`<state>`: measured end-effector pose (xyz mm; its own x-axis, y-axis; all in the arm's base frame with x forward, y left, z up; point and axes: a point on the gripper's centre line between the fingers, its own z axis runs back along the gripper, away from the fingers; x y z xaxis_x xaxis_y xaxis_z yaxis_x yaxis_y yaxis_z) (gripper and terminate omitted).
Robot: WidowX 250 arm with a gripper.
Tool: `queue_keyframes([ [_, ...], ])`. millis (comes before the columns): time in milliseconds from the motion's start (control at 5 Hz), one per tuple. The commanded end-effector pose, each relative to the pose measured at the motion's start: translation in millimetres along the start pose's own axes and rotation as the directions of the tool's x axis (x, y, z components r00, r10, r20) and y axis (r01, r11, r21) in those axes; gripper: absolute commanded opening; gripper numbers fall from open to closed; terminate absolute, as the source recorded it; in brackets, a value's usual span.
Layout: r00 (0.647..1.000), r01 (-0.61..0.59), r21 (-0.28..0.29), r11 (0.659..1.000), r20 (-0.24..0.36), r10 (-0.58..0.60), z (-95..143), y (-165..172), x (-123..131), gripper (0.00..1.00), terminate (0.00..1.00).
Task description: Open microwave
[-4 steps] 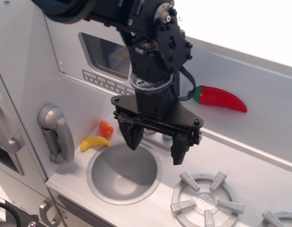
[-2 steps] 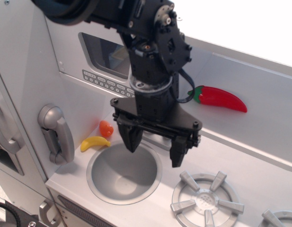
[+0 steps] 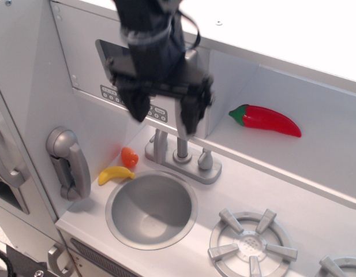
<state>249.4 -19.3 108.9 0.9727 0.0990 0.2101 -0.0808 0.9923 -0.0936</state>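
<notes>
So the arm's black gripper (image 3: pixel 163 115) is up in front of the microwave (image 3: pixel 85 63) at the back left of the counter, and it's motion-blurred, so details are mushy. Its two fingers (image 3: pixel 137 104) point down with a clear gap between them and nothing in that gap, so spread apart and holding nothing. It covers most of the microwave door; I can only see a sliver of the dark window (image 3: pixel 105 52) at the left and part of the row of small buttons (image 3: pixel 111 95) just below it. I can't make out the door's vertical handle behind the gripper, and I can't tell if a finger is touching the door or just sitting in front of it. The door looks flush with the front panel as far as I can see.

Below the gripper, the grey faucet (image 3: pixel 180 153) stands at the back edge of the round sink (image 3: pixel 152 210), which sits near the front left of the counter. A small orange toy (image 3: pixel 129 157) and a yellow banana (image 3: pixel 115 174) lie near each other just left of the sink, up against the left wall. The grey phone handset (image 3: pixel 68 161) hangs on that left wall. A red chili pepper (image 3: pixel 265 120) lies on the raised back ledge, well right of the gripper. A burner grate (image 3: pixel 251 245) sits near the front edge, right of the sink.
</notes>
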Motion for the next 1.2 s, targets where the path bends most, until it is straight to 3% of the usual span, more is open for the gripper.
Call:
queue_keyframes([
  [0, 0.991, -0.058, -0.033, 0.998, 0.119, 0.062, 21.0, 6.1, 52.0, 1.00, 0.00],
  [400, 0.989, -0.053, 0.036, 0.998, 0.140, 0.048, 5.8, 7.3, 57.1, 1.00, 0.00],
  [600, 0.993, -0.010, 0.033, 0.999, 0.114, 0.006, 4.6, 6.0, 54.4, 0.00, 0.00],
  [1000, 0.988, -0.023, 0.072, 0.997, 0.157, 0.012, 4.6, 9.6, 58.0, 0.00, 0.00],
])
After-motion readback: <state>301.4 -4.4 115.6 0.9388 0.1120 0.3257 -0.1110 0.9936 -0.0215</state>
